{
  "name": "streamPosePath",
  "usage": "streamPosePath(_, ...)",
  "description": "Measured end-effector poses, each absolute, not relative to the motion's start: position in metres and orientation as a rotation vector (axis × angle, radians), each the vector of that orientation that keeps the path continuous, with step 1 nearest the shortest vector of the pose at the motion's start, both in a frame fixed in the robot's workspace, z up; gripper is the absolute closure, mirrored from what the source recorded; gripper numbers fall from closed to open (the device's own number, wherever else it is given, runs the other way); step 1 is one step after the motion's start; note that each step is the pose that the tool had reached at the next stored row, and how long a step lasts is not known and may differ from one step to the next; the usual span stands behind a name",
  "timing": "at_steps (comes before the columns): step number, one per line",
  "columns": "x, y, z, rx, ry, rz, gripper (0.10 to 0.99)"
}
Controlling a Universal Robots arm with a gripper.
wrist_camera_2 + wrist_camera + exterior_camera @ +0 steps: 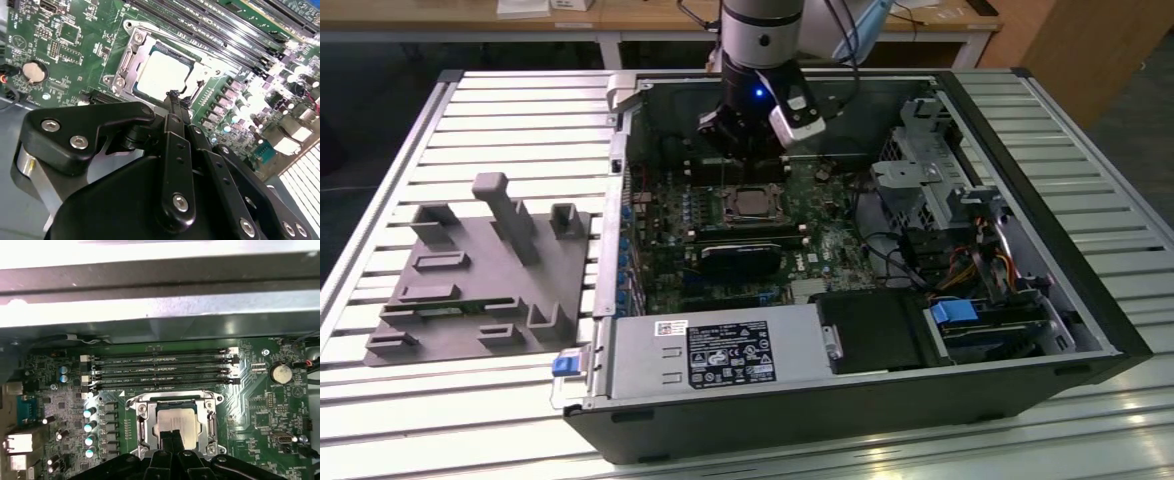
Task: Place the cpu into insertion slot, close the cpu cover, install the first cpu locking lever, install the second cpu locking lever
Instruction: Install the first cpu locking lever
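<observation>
The cpu [161, 75] lies flat in the insertion slot [176, 401] on the green motherboard, its silvery top showing through the window of the cpu cover [126, 62]. The cover lies down over it. In both wrist views my gripper [173, 96] stands right at one edge of the socket, fingers pressed together over the cover's rim. Whether a thin locking lever sits between the tips is hidden by the fingers. In the exterior view the gripper [747, 172] reaches down into the open computer case just above the cpu [750, 203].
Long black memory slots [160, 371] run beside the socket. A coin battery [281, 373] sits on the board. A black round-edged block [744, 256], the power supply [707, 350] and a drive cage [947, 190] crowd the case. A grey fixture [480, 270] lies outside.
</observation>
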State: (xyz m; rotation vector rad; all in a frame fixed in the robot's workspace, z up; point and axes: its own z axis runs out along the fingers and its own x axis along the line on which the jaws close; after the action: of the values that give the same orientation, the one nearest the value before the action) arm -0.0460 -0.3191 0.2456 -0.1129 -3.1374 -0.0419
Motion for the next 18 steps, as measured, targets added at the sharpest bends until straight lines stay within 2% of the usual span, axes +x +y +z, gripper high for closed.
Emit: streamPosePath(18,-0.071,-0.319,0.252,-0.113,-3.143,-0.042,0.984)
